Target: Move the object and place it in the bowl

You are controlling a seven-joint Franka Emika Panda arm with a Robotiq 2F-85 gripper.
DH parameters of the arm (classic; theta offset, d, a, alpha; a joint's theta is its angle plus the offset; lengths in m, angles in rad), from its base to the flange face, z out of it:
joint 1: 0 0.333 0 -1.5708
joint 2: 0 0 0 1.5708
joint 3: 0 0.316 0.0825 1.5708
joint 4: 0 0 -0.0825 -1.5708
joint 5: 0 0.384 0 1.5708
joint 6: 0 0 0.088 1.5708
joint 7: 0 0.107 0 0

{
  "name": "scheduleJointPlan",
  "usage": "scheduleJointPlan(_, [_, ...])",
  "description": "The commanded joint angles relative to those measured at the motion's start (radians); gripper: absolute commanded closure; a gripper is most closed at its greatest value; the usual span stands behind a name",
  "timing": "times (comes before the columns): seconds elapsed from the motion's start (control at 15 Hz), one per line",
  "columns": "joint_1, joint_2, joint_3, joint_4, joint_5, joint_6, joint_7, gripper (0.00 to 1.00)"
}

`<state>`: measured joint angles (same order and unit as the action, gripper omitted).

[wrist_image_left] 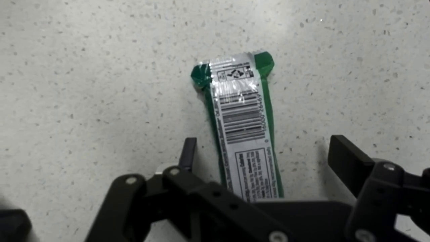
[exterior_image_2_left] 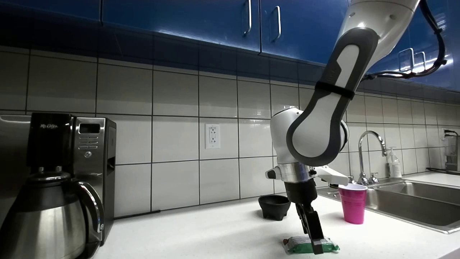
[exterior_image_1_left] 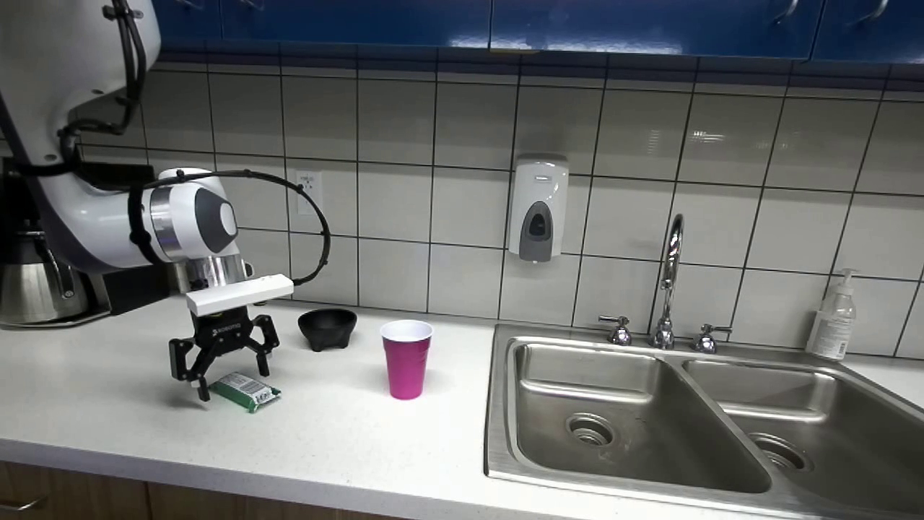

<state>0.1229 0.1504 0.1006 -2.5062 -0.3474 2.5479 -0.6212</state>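
The object, a flat green packet with a pale printed label, lies on the white counter in both exterior views (exterior_image_1_left: 249, 391) (exterior_image_2_left: 299, 247). In the wrist view the packet (wrist_image_left: 242, 114) runs lengthwise between the fingers, its near end hidden by the gripper. My gripper (exterior_image_1_left: 234, 381) is open, pointing down, low over the packet. In the wrist view the gripper's fingers (wrist_image_left: 263, 146) stand apart on either side of the packet, with a gap on each side and a wider gap at the right. The black bowl (exterior_image_1_left: 328, 332) stands behind the gripper, near the wall; it also shows in an exterior view (exterior_image_2_left: 274, 208).
A pink cup (exterior_image_1_left: 406, 367) stands upright near the bowl, between the packet and the steel sink (exterior_image_1_left: 500, 404). A coffee maker (exterior_image_2_left: 94, 158) with a steel carafe (exterior_image_2_left: 46, 212) stands at the counter's other end. The tiled wall (exterior_image_1_left: 393, 274) runs behind the bowl.
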Motion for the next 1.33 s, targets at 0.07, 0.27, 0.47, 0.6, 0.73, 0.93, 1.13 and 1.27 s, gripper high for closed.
scheduleJointPlan(0.07, [-0.024, 0.037, 0.006, 0.031, -0.01, 0.027, -0.031, 0.0])
scheduleJointPlan(0.27, [-0.035, 0.04, 0.009, 0.037, 0.008, 0.022, -0.05, 0.0])
scheduleJointPlan(0.47, [-0.042, 0.038, 0.011, 0.041, 0.013, 0.019, -0.068, 0.26])
scheduleJointPlan(0.6, [-0.045, 0.035, 0.01, 0.044, 0.01, 0.019, -0.071, 0.4])
scheduleJointPlan(0.73, [-0.045, 0.031, 0.012, 0.048, 0.013, 0.014, -0.074, 0.57])
scheduleJointPlan(0.93, [-0.046, 0.03, 0.012, 0.049, 0.014, 0.014, -0.073, 0.79])
scheduleJointPlan(1.13, [-0.041, 0.031, 0.011, 0.052, 0.011, 0.005, -0.058, 0.85])
scheduleJointPlan(1.27, [-0.036, 0.013, 0.007, 0.052, 0.001, -0.008, -0.034, 0.85])
